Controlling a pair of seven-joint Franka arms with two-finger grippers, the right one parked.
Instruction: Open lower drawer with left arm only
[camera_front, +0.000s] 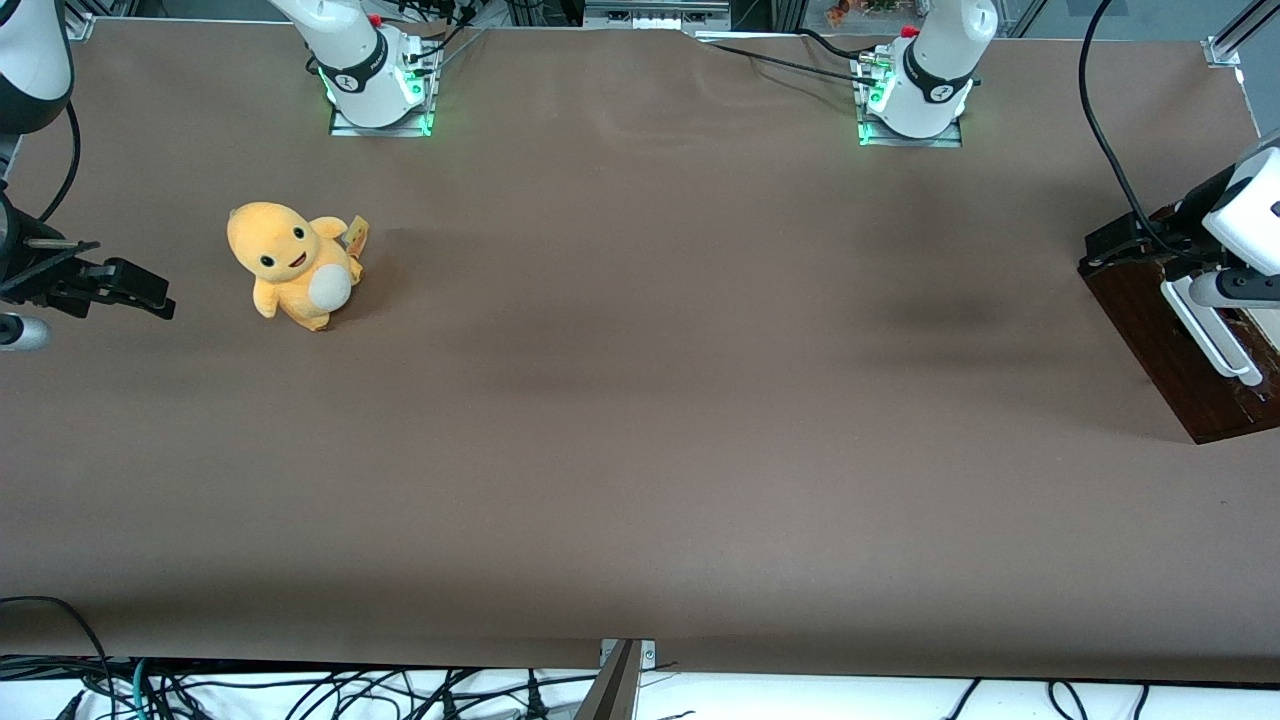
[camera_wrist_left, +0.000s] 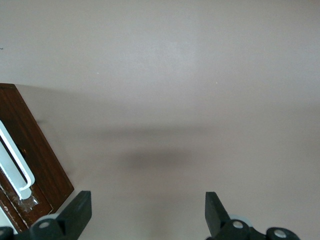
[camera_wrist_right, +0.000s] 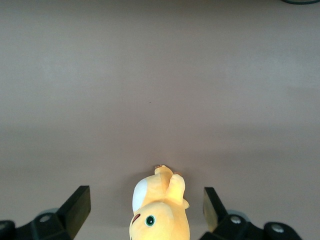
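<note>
The lower drawer stands at the working arm's end of the table, its dark reddish-brown front carrying a white bar handle. My left arm reaches over it, with the black gripper hanging above the end of the drawer front farther from the front camera. In the left wrist view the gripper is open, and only bare brown table shows between its fingers. The drawer front and its handle lie off beside one finger, apart from it.
A yellow plush toy sits toward the parked arm's end of the table, also seen in the right wrist view. Two arm bases stand at the table's edge farthest from the front camera. A black cable loops down to the left arm.
</note>
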